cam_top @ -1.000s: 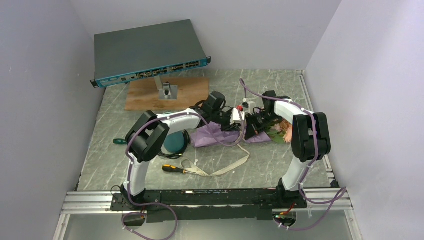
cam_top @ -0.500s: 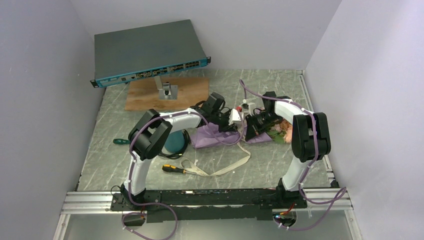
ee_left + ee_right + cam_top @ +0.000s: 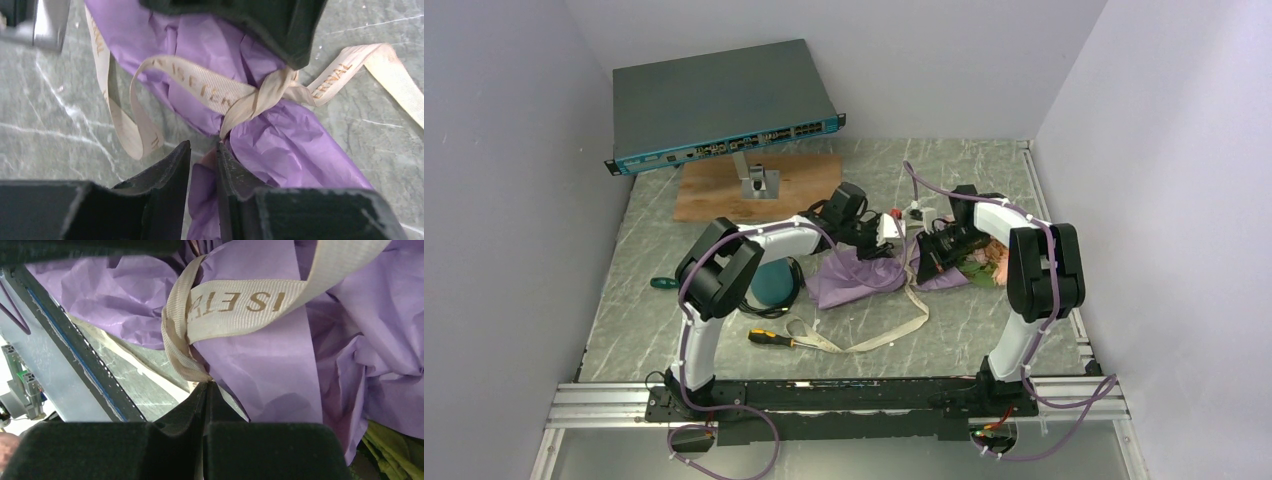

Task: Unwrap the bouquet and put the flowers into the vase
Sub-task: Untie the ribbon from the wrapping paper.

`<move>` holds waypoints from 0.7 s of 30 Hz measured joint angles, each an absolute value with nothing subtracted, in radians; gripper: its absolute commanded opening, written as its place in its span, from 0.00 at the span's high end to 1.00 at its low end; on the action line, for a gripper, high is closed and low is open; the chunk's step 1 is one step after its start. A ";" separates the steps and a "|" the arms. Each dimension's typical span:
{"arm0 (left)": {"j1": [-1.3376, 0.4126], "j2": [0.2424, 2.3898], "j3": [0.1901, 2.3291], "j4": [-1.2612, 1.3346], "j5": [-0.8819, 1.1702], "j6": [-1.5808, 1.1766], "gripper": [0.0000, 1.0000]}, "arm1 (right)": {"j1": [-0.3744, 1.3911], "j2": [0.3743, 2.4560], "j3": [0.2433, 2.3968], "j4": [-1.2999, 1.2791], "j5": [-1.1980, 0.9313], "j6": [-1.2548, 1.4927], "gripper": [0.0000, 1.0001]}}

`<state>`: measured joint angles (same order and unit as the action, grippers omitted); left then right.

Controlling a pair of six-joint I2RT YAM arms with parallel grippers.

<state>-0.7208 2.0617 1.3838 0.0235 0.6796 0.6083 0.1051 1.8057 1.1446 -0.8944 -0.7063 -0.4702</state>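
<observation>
The bouquet's purple paper (image 3: 859, 275) lies bunched mid-table, tied with a cream printed ribbon (image 3: 894, 330). Pink and peach flowers (image 3: 984, 262) stick out on its right, under the right arm. My left gripper (image 3: 202, 145) is partly open around a fold of the purple paper (image 3: 290, 145), just below the ribbon knot (image 3: 260, 95). My right gripper (image 3: 207, 385) is shut on the ribbon (image 3: 240, 302) at the knot, its tips pressed together against the paper (image 3: 260, 370). Green stems (image 3: 395, 450) show at the lower right. The teal vase (image 3: 772, 285) stands left of the bouquet, partly hidden by my left arm.
A black cable coil (image 3: 794, 283) rings the vase. A yellow-handled screwdriver (image 3: 774, 338) lies near the front and a green-handled tool (image 3: 662, 283) at the left. A network switch (image 3: 719, 105) sits on a stand over a wooden board (image 3: 804, 185) at the back. Walls close in on three sides.
My left gripper has shifted down and slightly to the left. The loose ribbon loop lies in about the same place. The right arm has barely moved.
</observation>
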 measured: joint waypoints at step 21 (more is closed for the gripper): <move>-0.776 2.098 1.445 -0.069 0.685 0.762 0.99 | 0.103 1.817 1.145 -0.909 -0.707 -0.470 1.00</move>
